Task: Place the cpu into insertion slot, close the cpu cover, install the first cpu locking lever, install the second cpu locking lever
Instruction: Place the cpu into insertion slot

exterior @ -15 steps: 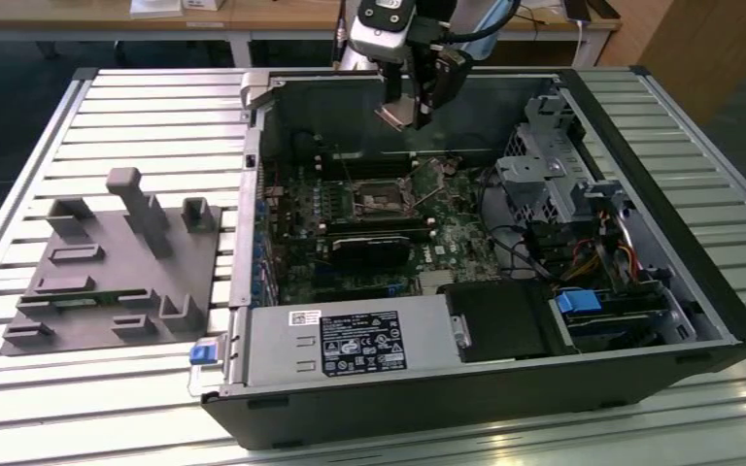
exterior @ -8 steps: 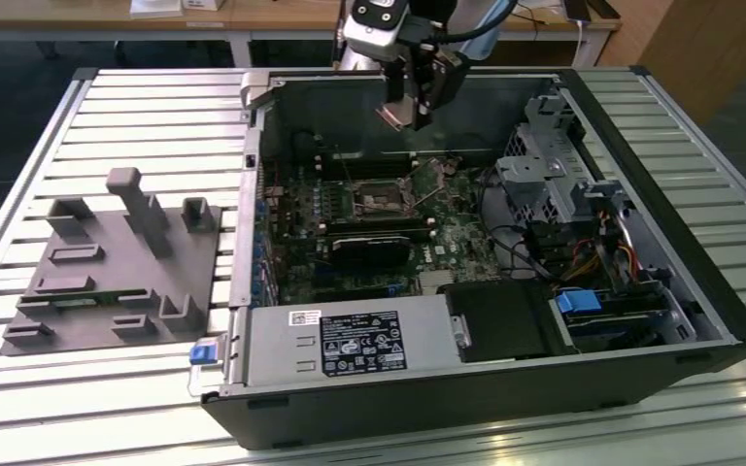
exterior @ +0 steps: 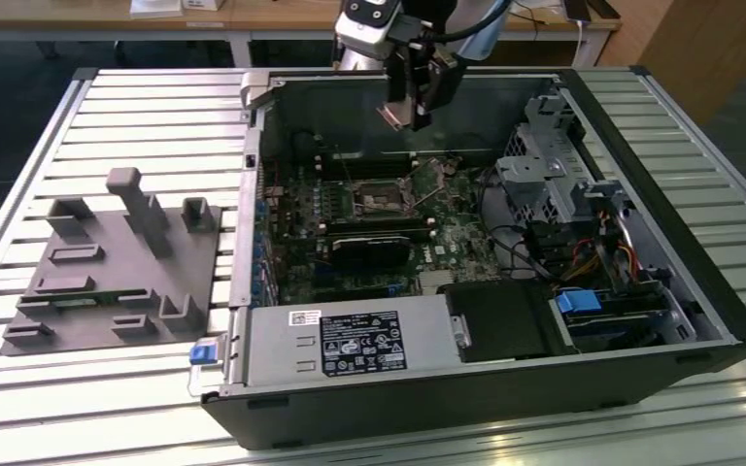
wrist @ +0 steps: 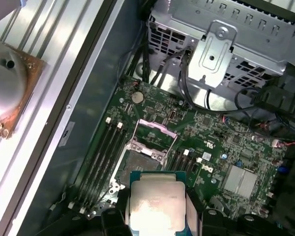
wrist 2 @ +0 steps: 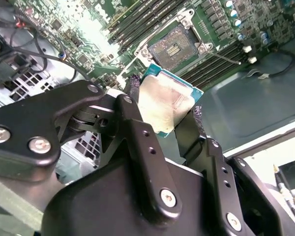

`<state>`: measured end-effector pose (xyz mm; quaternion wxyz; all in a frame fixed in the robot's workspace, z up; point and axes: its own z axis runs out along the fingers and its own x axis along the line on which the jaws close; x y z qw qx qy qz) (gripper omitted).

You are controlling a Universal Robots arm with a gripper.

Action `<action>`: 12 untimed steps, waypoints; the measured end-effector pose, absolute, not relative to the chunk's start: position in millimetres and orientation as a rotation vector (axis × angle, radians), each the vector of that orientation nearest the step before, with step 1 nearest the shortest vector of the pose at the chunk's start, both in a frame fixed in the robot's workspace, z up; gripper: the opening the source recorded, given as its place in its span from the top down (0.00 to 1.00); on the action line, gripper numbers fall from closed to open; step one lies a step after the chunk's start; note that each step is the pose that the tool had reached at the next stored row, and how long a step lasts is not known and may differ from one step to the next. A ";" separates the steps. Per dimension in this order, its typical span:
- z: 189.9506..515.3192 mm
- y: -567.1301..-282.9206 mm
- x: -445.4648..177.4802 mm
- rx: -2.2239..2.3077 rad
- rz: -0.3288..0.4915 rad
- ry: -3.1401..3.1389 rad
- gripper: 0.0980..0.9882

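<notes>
Jaws pinch the cpu (wrist 2: 167, 104) edgewise, lid tilted, above the open insertion slot (wrist 2: 173, 46).

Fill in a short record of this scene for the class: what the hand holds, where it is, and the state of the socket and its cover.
hand: shut on the chip, above the open computer case
chip: metal top showing, held clear above the socket, not seated
socket: empty, contacts exposed, on the green circuit board
cover: swung open, off the socket
</notes>
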<state>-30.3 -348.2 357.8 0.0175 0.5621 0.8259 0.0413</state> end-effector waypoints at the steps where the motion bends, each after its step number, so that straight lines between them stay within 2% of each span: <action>1: 357.8 -348.1 -30.3 1.761 0.128 2.556 0.51; 12: 357.4 -347.2 -30.3 1.934 0.123 2.420 0.51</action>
